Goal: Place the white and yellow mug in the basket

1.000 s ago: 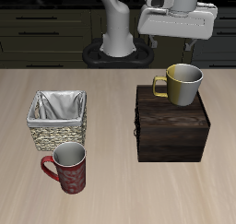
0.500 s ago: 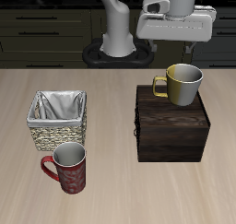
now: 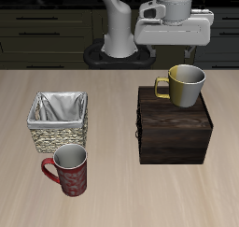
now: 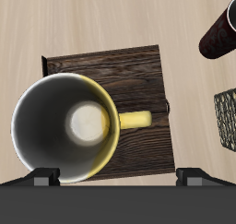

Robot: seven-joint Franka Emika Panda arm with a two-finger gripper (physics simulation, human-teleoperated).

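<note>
The white and yellow mug (image 3: 185, 84) stands upright on a dark wooden box (image 3: 175, 128), its handle pointing toward the basket side. In the wrist view the mug (image 4: 64, 126) is seen from above, showing its whitish inside. The tan wicker basket (image 3: 59, 121) with grey cloth lining stands on the table apart from the box, and its edge shows in the wrist view (image 4: 226, 122). My gripper (image 3: 173, 49) hangs open and empty above and slightly behind the mug. Its fingertips (image 4: 43, 177) are spread wide in the wrist view.
A dark red patterned mug (image 3: 68, 170) stands in front of the basket, near the table's front edge; it also shows in the wrist view (image 4: 221, 34). The wooden box (image 4: 129, 71) raises the yellow mug above the table. Dark cabinets stand behind the table.
My gripper has shifted slightly sideways toward the basket side above the mug. The mugs, box and basket have not moved.
</note>
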